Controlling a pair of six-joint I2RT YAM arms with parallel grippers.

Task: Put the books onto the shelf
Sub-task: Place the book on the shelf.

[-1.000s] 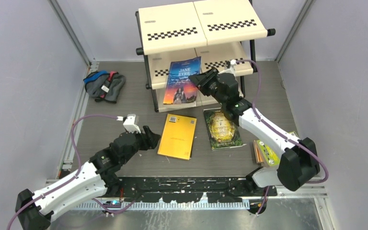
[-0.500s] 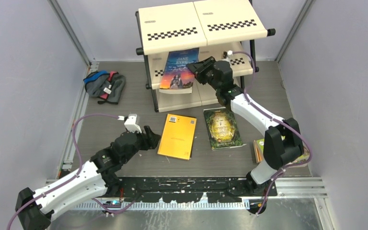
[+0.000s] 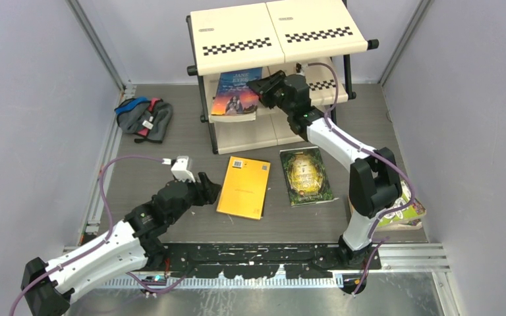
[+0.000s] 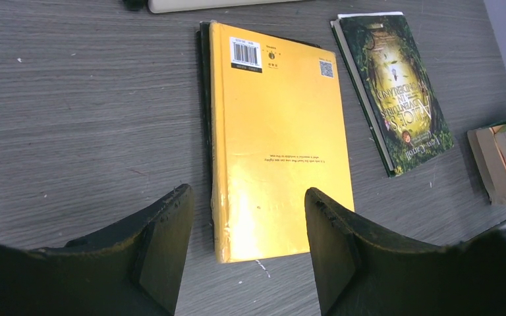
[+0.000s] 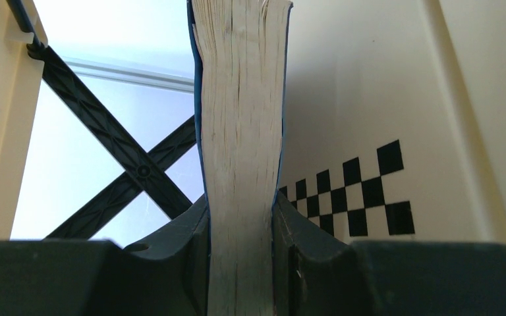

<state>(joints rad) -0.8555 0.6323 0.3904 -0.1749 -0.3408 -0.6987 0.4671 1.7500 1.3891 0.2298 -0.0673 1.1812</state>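
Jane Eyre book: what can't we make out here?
- Top view: the shelf top board hides the Jane Eyre book far end; contact with the tier unclear.
- Right wrist: only its page edge shows, clamped in the right gripper.
- Left wrist: yellow book covers a dark book.

The shelf point(image 3: 277, 33) stands at the far middle of the table point(image 3: 171, 151). The Jane Eyre book point(image 3: 234, 95) sits partly over its middle tier, with the right gripper point(image 3: 261, 89) at the book's right edge. Before the shelf, the barcode book point(image 3: 244, 187) lies left of the Alice book point(image 3: 305, 176), with the left gripper point(image 3: 212, 191) just left of the former. A cloth bundle point(image 3: 143, 117) lies left of the shelf
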